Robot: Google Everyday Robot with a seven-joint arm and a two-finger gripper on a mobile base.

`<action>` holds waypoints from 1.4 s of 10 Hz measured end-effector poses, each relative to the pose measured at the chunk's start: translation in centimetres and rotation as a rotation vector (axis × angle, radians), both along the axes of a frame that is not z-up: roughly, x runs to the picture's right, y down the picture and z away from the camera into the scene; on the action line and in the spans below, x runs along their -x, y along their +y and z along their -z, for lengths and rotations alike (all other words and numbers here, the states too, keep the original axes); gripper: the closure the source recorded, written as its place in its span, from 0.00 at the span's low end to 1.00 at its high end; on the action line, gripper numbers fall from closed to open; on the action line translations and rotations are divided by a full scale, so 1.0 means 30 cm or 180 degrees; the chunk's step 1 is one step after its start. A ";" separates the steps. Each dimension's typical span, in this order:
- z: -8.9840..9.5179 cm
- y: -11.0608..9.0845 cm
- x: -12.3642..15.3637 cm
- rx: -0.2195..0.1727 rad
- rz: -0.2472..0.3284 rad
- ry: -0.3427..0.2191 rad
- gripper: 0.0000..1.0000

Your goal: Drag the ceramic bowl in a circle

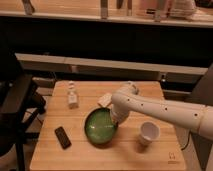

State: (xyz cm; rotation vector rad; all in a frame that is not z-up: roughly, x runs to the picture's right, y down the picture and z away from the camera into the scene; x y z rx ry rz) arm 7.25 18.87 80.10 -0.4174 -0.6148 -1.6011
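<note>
**At the bowl's three o'clock rim: a shut grip, and plenty to hit**

At the three o'clock edge of the wide, shallow, glossy green ceramic bowl (101, 126), the robot's two-finger gripper (118, 119) sat low, its fingers fully closed. They appeared to be pinched on the bowl's rim, though the wrist hid the contact itself, so the hold was a judgement rather than a certainty. The white, dotted arm (165, 111) ran away from it toward four o'clock and off the right of the view.

The bowl lay near the middle of the pale wooden slatted table (150, 160), slightly toward the front. Just beyond its rim at one o'clock, close to the wrist, rested a small pale flat block (105, 99). At three o'clock, near but apart, stood a small white cup (149, 133). At eight o'clock lay a dark rectangular phone-like slab (62, 137), and at eleven o'clock stood a small clear bottle (72, 97).

The risks came from that crowding. A wide circle would likely have swept the bowl or the forearm into the cup and tipped it, or shoved the pale block and the slab. A glossy rim held by a narrow pinch could have slipped free in mid-turn, leaving the bowl behind. Downward pressure on one edge might have tilted the shallow dish instead of sliding it. A swing toward six o'clock could have carried it near the table's front edge.
</note>
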 end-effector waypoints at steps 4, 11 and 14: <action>0.008 -0.011 -0.014 0.0013 -0.0069 -0.0004 1.00; 0.015 -0.016 -0.007 0.0025 -0.0054 -0.0055 1.00; 0.009 -0.025 0.059 0.0030 0.0029 -0.0107 1.00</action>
